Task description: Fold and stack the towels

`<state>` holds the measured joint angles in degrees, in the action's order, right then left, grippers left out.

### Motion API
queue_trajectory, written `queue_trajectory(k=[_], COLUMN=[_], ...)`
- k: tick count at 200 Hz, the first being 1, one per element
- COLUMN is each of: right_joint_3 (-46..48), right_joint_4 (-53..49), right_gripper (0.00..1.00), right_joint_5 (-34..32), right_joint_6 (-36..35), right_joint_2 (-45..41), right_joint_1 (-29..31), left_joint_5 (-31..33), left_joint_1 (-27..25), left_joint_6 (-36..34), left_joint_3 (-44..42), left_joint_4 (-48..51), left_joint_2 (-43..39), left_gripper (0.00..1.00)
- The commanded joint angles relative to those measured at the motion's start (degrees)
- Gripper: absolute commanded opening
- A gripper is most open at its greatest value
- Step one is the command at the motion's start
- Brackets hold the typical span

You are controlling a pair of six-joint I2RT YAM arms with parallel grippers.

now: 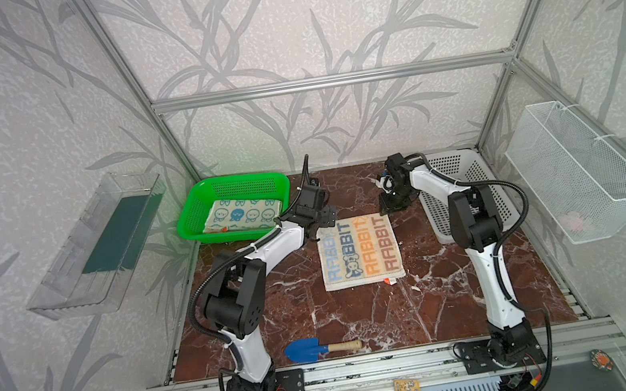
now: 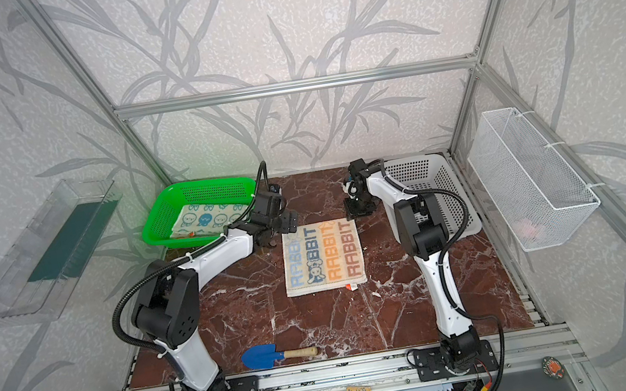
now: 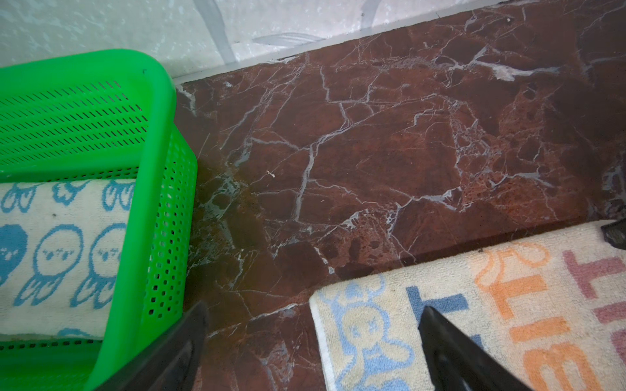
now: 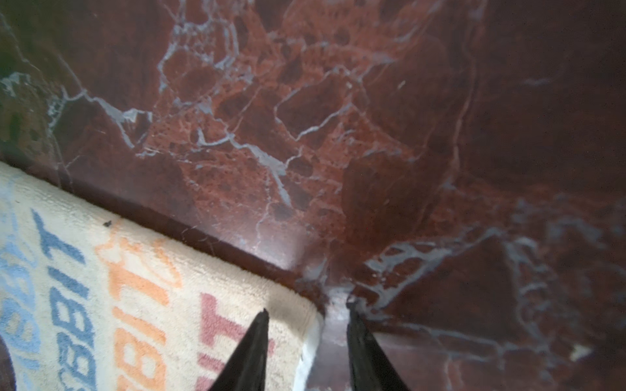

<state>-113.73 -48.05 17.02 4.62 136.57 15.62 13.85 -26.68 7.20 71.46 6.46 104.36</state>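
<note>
Black tips of the right claw (image 4: 307, 306) stand a narrow gap apart and straddle the far right corner of the lettered towel (image 4: 118, 304). One finger (image 4: 250, 348) is over the cloth and the other is over the bare tabletop (image 4: 372, 135) just beside the edge. The cloth lies flat and is not pinched. In both top views the right arm reaches forward from its base, elbow raised, with the wrist bent steeply down so the right claw (image 1: 386, 206) points at that corner.

The left claw (image 3: 313, 307) is spread wide. One finger (image 3: 457, 345) hangs over the towel's far left corner, and the other sits beside the green basket (image 3: 162, 101). In a top view the left arm leans forward and inward, its forearm nearly level, which puts the left claw (image 2: 271, 238) at the towel's far left edge.

Only the wrist views show how the fingers meet the cloth. Only the top views show the whole lettered towel (image 1: 359, 250), spread flat in the middle of the tabletop (image 1: 363, 315) between the two arms. Another towel with blue bunny faces (image 1: 246, 212) lies folded in the green basket (image 1: 233, 179) at the far left. A white basket (image 1: 463, 170) sits far right, and a blue trowel (image 1: 317, 348) lies near the front edge.
</note>
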Motion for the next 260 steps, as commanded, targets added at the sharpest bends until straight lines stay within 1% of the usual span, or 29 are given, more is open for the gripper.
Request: queue_trajectory(k=[1, 16, 36, 62, 83, 92, 110, 131, 155, 177, 197, 217, 237, 260], right_joint_3=[-1.3, -1.0, -1.1, -0.8, -0.5, -0.4, -0.5, -0.7, -0.7, -0.4, -0.4, -0.4, -0.4, -0.4], right_joint_4=[-1.6, -1.3, -1.3, -1.6, -1.6, -1.6, -1.6, -1.5, -1.5, -1.6, -1.5, -1.3, -1.4, -1.5], right_gripper=[0.35, 0.33, 0.29, 0.21, 0.12, 0.09, 0.05, 0.01, 0.0, 0.0, 0.0, 0.0, 0.0, 0.0], right_joint_5=[0.0, 0.2, 0.2, -0.7, -0.8, -0.8, -0.4, 0.3, 0.9, 0.2, 0.6, 1.4, 1.1, 1.0], right_joint_6=[-0.1, 0.1, 0.3, 0.4, 0.4, 0.4, 0.5, 0.7, 0.6, 0.4, 0.5, 0.7, 0.7, 0.6], right_joint_2=[1.9, 2.1, 2.7, 2.9, 2.7, 2.6, 2.5, 2.3, 2.1, 1.9, 2.0, 2.1, 1.9, 1.7], right_joint_1=[0.2, 0.2, 0.4, 0.5, 0.5, 0.5, 0.5, 0.5, 0.5, 0.5, 0.5, 0.5, 0.5, 0.5], left_joint_5=[0.6, 0.4, -0.6, -5.0, -11.2, -12.0, -17.4, -24.9, -32.1, -31.6, -31.0, -31.3, -31.6, -31.7], left_joint_1=[-0.1, -0.2, -0.2, 0.0, 0.9, 1.2, 2.4, 4.2, 7.6, 9.2, 9.8, 10.5, 10.6, 10.6], left_joint_6=[-0.2, -0.1, 0.3, 1.7, 4.0, 7.0, 8.8, 9.7, 12.2, 13.2, 13.0, 12.2, 11.1, 10.7], left_joint_3=[1.6, 1.8, 1.8, 2.1, 3.9, 4.8, 6.0, 7.7, 10.3, 11.0, 11.7, 14.0, 16.5, 17.3], left_joint_4=[1.5, 1.8, 2.0, 3.0, 6.7, 8.6, 11.1, 12.7, 14.7, 16.3, 17.0, 18.7, 20.7, 21.0], left_joint_2=[0.6, 0.8, 0.9, 1.5, 3.2, 4.0, 5.5, 8.0, 11.0, 11.9, 12.4, 14.5, 16.7, 18.0], left_gripper=[0.99, 0.99, 0.99, 0.99, 0.99, 0.99, 0.98, 0.94, 0.84, 0.81, 0.81, 0.81, 0.76, 0.68])
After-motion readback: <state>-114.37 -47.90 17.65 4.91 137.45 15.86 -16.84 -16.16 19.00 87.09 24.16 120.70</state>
